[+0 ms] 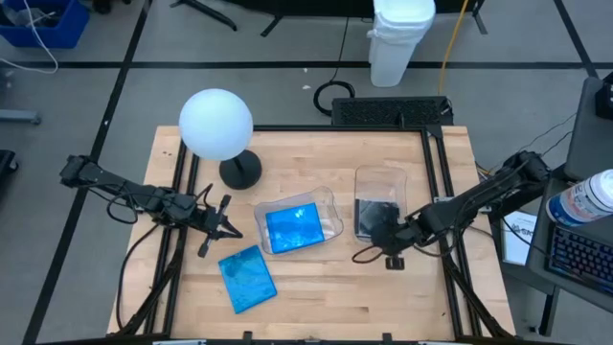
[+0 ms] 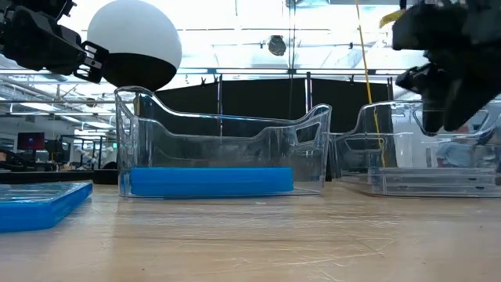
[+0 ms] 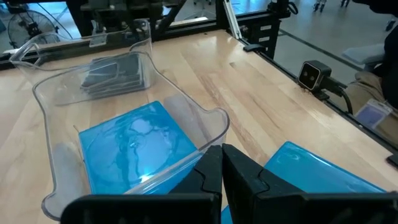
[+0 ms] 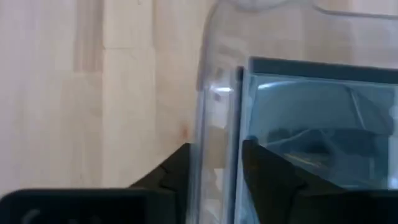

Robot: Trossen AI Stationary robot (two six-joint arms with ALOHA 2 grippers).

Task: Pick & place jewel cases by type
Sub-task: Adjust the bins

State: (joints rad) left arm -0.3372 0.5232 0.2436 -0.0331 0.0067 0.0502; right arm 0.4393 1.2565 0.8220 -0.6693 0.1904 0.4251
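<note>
A loose blue jewel case is seen nearest the camera in the low view, lying flat on the wooden surface outside both bins. One blue case is already laid in the middle clear bin, and dark cases are stacked in the second clear bin beside it, so the sorting is judged largely done, with the loose blue case apparently the only one left out. The right tool is held at the wall of the dark-case bin, its fingers parted with the clear wall between them and a dark-edged case just inside; whether that case is gripped cannot be told. The left tool is closed and empty, hovering near the blue-case bin's rim, close to the loose case. The layout of both bins and the loose case is given most clearly by the high view; the fingers straddling the bin wall are shown only by the right wrist view, and the dark stack's several layers only by the left wrist view. A white globe lamp stands behind.
</note>
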